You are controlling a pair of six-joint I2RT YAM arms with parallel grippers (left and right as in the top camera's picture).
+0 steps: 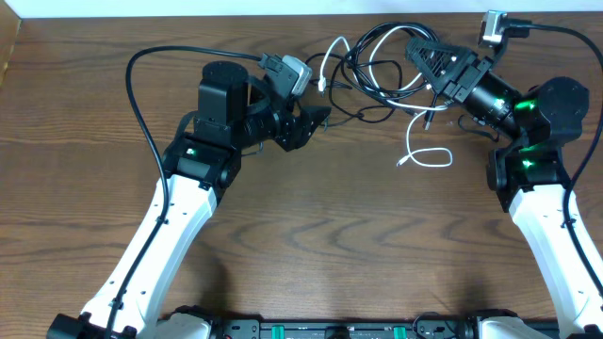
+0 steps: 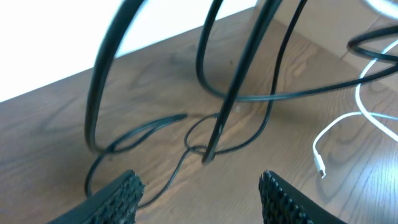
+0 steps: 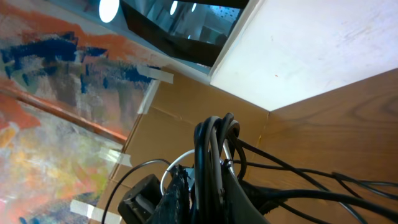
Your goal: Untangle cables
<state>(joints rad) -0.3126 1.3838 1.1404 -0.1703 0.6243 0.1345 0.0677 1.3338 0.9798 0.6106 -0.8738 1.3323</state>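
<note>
A tangle of thin black cables (image 1: 377, 68) hangs over the back middle of the table, with a white cable (image 1: 421, 151) trailing out toward the front. My right gripper (image 1: 426, 58) is shut on a bundle of black cables (image 3: 211, 155) and holds them lifted at the tangle's right side. My left gripper (image 1: 316, 121) is open and empty, just left of the tangle. In the left wrist view black loops (image 2: 236, 93) hang ahead of the open jaws (image 2: 199, 193), and a white plug end (image 2: 319, 168) lies at the right.
A second white cord (image 1: 330, 64) runs at the tangle's left side. The thick black arm cables (image 1: 141, 85) arc over the left and right of the wooden table (image 1: 301, 235). The table's far edge (image 1: 188, 17) lies just behind the tangle.
</note>
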